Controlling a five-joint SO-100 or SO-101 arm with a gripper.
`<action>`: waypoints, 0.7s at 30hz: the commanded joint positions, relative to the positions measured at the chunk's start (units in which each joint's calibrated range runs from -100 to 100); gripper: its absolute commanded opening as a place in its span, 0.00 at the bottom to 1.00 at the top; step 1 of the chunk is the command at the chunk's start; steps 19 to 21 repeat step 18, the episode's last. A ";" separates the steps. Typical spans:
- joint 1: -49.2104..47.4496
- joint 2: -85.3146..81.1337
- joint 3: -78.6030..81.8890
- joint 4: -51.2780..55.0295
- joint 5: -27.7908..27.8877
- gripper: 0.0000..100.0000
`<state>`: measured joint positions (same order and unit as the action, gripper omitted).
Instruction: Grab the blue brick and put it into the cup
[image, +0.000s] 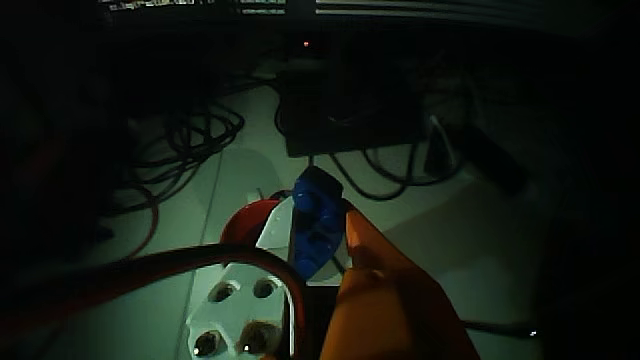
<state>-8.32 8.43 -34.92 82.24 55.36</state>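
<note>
The view is dark. My gripper is shut on the blue brick, which sits upright between the white finger on the left and the orange finger on the right, held above the pale table. A red rounded shape, likely the cup's rim, shows just left of and below the white finger; most of it is hidden behind the gripper.
Black cables coil on the table at the left. A dark box with a small red light stands behind the brick, with more cables and a plug to its right. A red wire arcs across the foreground.
</note>
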 joint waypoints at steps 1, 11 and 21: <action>0.29 3.78 -11.52 -2.06 6.29 0.00; -8.19 4.99 -12.79 -6.94 12.79 0.00; -12.80 7.31 -12.34 -10.35 13.62 0.00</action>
